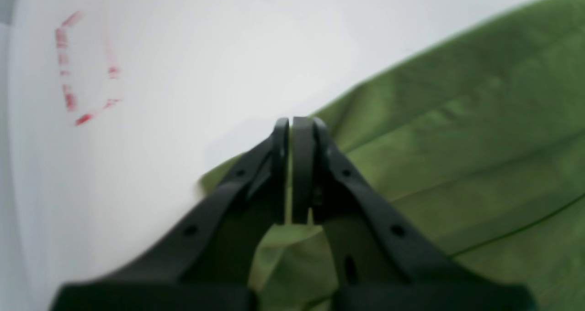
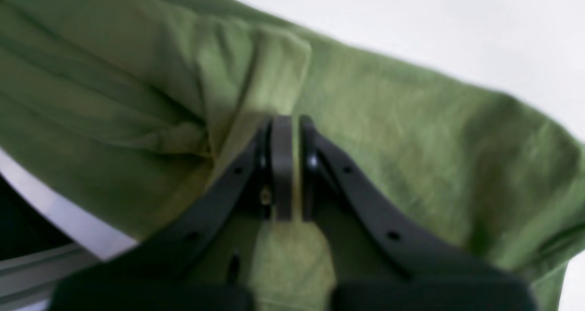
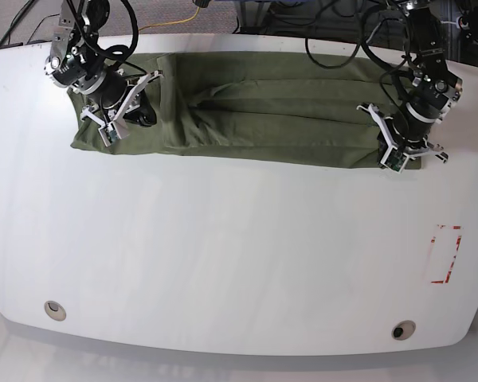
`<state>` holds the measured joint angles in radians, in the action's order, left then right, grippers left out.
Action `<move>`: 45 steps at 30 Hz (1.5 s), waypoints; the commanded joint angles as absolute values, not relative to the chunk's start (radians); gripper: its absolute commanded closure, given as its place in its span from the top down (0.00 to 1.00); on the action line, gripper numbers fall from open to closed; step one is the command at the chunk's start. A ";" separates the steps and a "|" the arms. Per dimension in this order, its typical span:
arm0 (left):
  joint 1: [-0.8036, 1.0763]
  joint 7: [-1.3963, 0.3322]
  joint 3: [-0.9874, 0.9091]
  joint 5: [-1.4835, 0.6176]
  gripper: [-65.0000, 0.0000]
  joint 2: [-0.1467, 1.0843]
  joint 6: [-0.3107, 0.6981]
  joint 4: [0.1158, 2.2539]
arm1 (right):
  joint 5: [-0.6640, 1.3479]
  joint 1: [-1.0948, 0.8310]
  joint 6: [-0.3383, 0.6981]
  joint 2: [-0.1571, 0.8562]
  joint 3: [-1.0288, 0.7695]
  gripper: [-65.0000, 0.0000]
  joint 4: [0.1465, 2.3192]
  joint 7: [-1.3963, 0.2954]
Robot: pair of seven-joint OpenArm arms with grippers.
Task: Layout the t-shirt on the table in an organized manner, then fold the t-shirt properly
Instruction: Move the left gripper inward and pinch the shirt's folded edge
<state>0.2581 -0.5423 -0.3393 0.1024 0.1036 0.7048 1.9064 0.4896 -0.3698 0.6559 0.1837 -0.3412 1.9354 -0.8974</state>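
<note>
The olive-green t-shirt (image 3: 263, 119) lies as a long folded strip along the far side of the white table (image 3: 223, 255). My left gripper (image 3: 405, 153) stands at the strip's right end. In the left wrist view, the left gripper (image 1: 290, 121) has its fingers pressed together in the air above the t-shirt (image 1: 457, 142) edge, near a corner. My right gripper (image 3: 115, 123) is at the strip's left end. In the right wrist view, the right gripper (image 2: 285, 119) is shut in the air above the t-shirt (image 2: 388, 128).
A red dashed rectangle mark (image 3: 446, 255) sits near the table's right edge and also shows in the left wrist view as the red mark (image 1: 82, 68). Two round grommet holes (image 3: 55, 309) (image 3: 403, 329) lie near the front edge. The table's rim (image 2: 68, 219) runs close behind the right gripper.
</note>
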 commanded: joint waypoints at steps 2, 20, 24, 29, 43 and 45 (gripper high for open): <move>0.300 -0.478 -0.344 0.120 0.00 0.099 0.698 1.928 | 0.473 -0.378 0.662 0.171 -0.344 0.00 1.952 -0.854; 0.401 -0.461 -0.348 0.131 0.00 0.085 0.698 1.836 | 0.343 -0.438 0.661 0.137 -0.367 0.00 1.894 -0.819; 0.400 -0.461 -0.346 0.131 0.00 0.101 0.698 1.767 | 0.343 -0.433 0.661 0.137 -0.372 0.00 1.822 -0.788; 0.389 -0.461 -0.340 0.131 0.00 0.124 0.698 1.670 | 0.343 -0.426 0.661 0.137 -0.394 0.00 1.728 -0.743; 0.265 -0.461 -0.337 0.131 0.00 0.150 0.698 1.538 | 0.343 -0.300 0.665 0.219 -0.426 0.00 1.523 -0.711; 0.259 -0.461 -0.323 0.131 0.00 0.150 0.698 1.538 | 0.343 -0.282 0.665 0.232 -0.423 0.00 1.497 -0.694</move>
<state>0.2539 -0.3904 -0.3336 0.0685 0.1425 0.7082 1.5471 0.4259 -0.2928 0.7155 0.2008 -0.4171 1.5238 -0.6540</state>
